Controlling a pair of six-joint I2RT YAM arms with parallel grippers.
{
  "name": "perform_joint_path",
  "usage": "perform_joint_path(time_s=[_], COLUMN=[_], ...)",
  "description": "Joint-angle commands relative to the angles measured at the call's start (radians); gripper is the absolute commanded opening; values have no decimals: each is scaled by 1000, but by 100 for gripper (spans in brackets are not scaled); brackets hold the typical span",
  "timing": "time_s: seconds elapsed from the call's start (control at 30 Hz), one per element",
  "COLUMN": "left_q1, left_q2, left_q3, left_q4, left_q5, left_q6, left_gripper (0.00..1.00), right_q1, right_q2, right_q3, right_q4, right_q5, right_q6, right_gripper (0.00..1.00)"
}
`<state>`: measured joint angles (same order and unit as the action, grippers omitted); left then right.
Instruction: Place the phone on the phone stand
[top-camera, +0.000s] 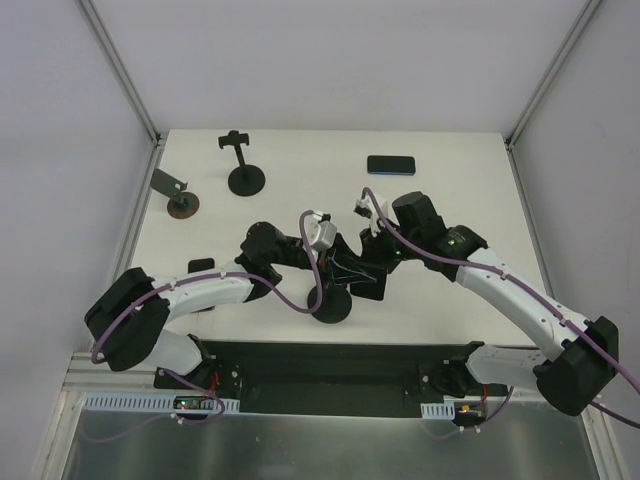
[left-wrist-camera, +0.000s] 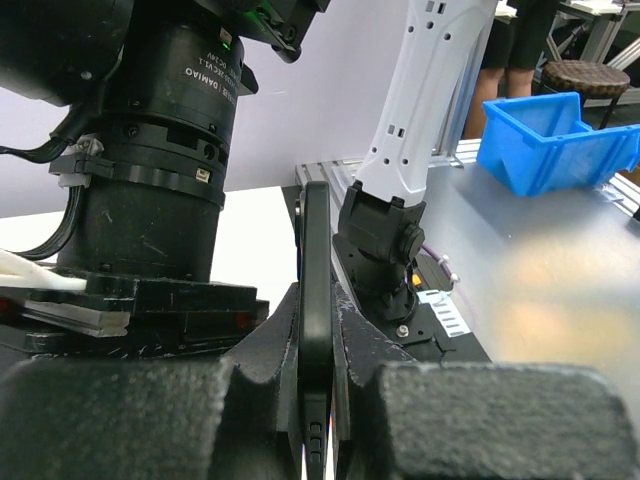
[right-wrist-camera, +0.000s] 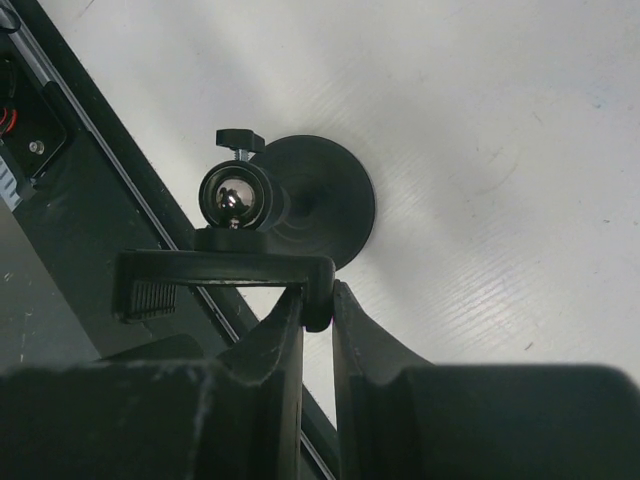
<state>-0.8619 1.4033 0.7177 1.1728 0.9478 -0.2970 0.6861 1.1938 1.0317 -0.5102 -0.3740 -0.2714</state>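
Over white table (top-camera: 460, 200), amid grey walls (top-camera: 340, 60): phone (left-wrist-camera: 315, 300) beside phone stand (right-wrist-camera: 330, 200).

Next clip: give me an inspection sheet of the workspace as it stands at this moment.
Surface: white table, faint scuffs.
Job's things: phone held edge-on, off the table; phone stand near the front edge, no phone in its cradle.
Clutter: second phone lying flat, far right; far stand; left stand; small dark object.
Grippers: left gripper shut on phone; right gripper shut on the phone stand's cradle.
Cables: purple cables along both arms.
Surroundings: white walls; blue bin beyond the table.
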Motion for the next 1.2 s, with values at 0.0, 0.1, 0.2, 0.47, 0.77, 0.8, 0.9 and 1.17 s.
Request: perform_joint_path(time_s=[0.0,0.1,0.2,0.47,0.77,0.8,0.9,1.17], left_q1=[24,34,53,96,120,118,89,-129], left_q2=[-3,25,60,114,-29,-82,-183,-212], left_q3=[25,40,65,63,-50,-49,-72,-86], left_q4=[125,139,162,246,38,-125,-321,-411], left_q5=[62,75,112,132,-120,-168,-447,-1240], left_q6=[13,2,-27,-126,31,97,215,427], left_gripper=[0,0,0,0,0,0,0,0], right_q1=[-2,-3,-6,-17,-31,-31,-23,321], right_q2=[-48,-46,-48,-57,-109,-115,-154,-198], right_q3=[21,27,28,31,-1,-5,-38,-84], right_q4=[53,52,52,42,94,122,185,213], right_q5=[-100,-111,-121,-109,44,62,154,986], right_q6=[-9,-17,-26,-45,-9,24,127,536], right_gripper=[1,1,1,1,1,1,1,0])
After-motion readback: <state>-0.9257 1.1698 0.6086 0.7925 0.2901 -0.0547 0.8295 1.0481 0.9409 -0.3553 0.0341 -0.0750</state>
